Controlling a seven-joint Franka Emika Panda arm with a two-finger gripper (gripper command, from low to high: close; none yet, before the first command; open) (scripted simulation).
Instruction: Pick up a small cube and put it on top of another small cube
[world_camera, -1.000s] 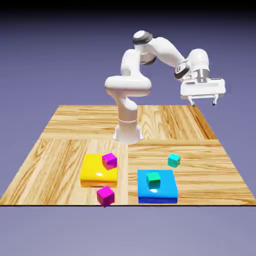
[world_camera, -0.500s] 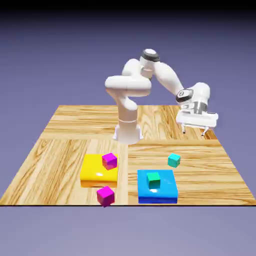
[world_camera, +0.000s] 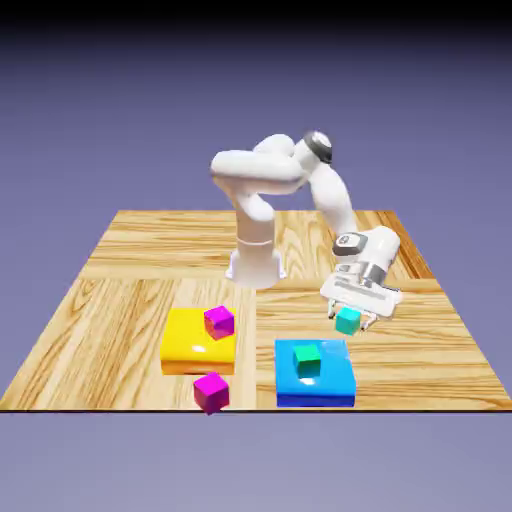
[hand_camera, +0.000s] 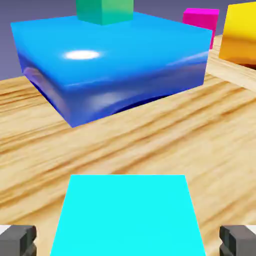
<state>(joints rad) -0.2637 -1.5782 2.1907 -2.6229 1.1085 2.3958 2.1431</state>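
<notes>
Reaching low over the counter (world_camera: 120, 300), the white arm (world_camera: 325, 190) sets its gripper (world_camera: 352, 322) around the small cyan cube (world_camera: 348, 321) in the exterior view. The cube sits on the wood at about one o'clock from the blue flat block (world_camera: 330, 380), just beside it but apart. A green cube (world_camera: 307, 359) rests on top of that blue block. At nine o'clock from the blue block lies a yellow flat block (world_camera: 185, 345) carrying a magenta cube (world_camera: 219, 321) near its far corner, and a second magenta cube (world_camera: 211, 391) stands on the wood at the yellow block's six o'clock.

In the hand view the cyan cube (hand_camera: 127, 215) fills the lower middle. The jaws are spread: the two grey fingertips (hand_camera: 17, 241) show at the bottom corners, each clear of the cube's sides. At twelve o'clock beyond it lies the blue block (hand_camera: 115, 65) with the green cube (hand_camera: 105, 10) on top; at one to two o'clock appear a magenta cube (hand_camera: 200, 22) and the yellow block (hand_camera: 242, 32).
</notes>
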